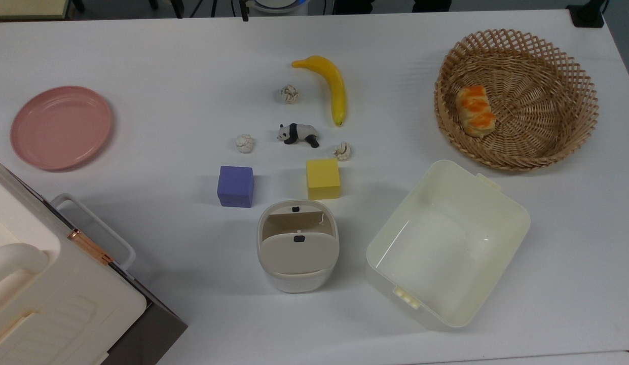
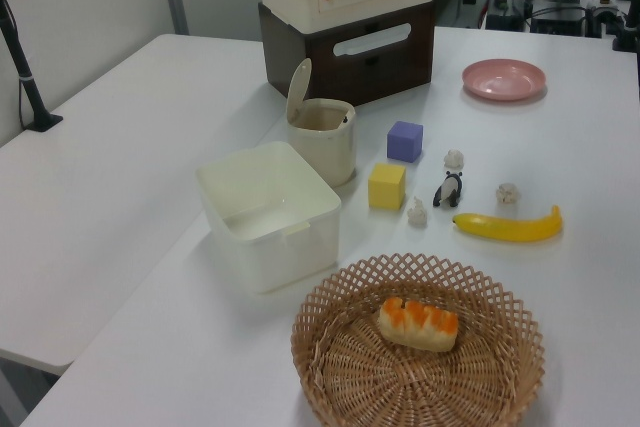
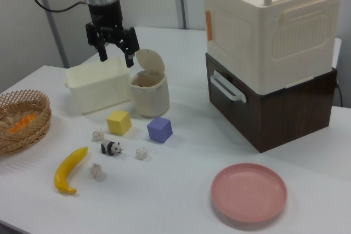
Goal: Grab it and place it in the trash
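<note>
The wad [image 1: 245, 143], pale and lightly creased, lies on the white table [image 1: 167, 61] in the top view, just above the purple cube [image 1: 235, 186] and to the top view's left of the panda [image 1: 298, 134]. Going left to right across the top view: a pink plate [image 1: 61, 126] sits at the far left, with stacked boxes [image 1: 50, 294] in the lower left corner; then come the purple cube and the wad. At the middle stands the bin [image 1: 297, 245], its flap lid raised, just below the yellow cube [image 1: 323, 178]. Two darker-creased wads lie near the panda, one [image 1: 290, 94] beside the banana [image 1: 330, 86] and one [image 1: 342, 151] touching or just beside the yellow cube's upper corner. Further right rests the cream tub [image 1: 446, 243], and at the far right a wicker basket [image 1: 517, 96] holds a piece of bread [image 1: 475, 110].

In the right view the gripper [image 3: 114, 53] shows in front of the tub [image 3: 96, 83] but hangs high and well away from it, out by the top view's upper edge, fingers spread apart with nothing between them, well apart from the wad [image 3: 141, 153], which lies just in front of the purple cube [image 3: 159, 129].
</note>
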Controlling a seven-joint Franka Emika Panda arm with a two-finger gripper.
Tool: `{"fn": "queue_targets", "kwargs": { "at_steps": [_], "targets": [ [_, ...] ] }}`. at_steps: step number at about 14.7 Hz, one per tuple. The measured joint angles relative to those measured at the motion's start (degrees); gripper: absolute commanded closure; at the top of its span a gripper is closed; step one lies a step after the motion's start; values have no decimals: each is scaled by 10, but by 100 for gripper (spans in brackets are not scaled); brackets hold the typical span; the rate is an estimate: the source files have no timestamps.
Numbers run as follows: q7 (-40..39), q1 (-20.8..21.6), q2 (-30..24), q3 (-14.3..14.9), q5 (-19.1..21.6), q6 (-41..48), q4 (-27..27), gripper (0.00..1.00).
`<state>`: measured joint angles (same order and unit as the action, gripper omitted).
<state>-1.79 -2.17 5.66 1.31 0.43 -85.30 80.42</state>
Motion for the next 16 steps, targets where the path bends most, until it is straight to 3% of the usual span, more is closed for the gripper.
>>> {"fn": "queue_targets", "kwargs": {
  "at_steps": [5,16],
  "targets": [
    [-27,0,1,-1,0,0,0,0],
    [-216,0,32,-1,0,-30,1,0]
  ]
}}
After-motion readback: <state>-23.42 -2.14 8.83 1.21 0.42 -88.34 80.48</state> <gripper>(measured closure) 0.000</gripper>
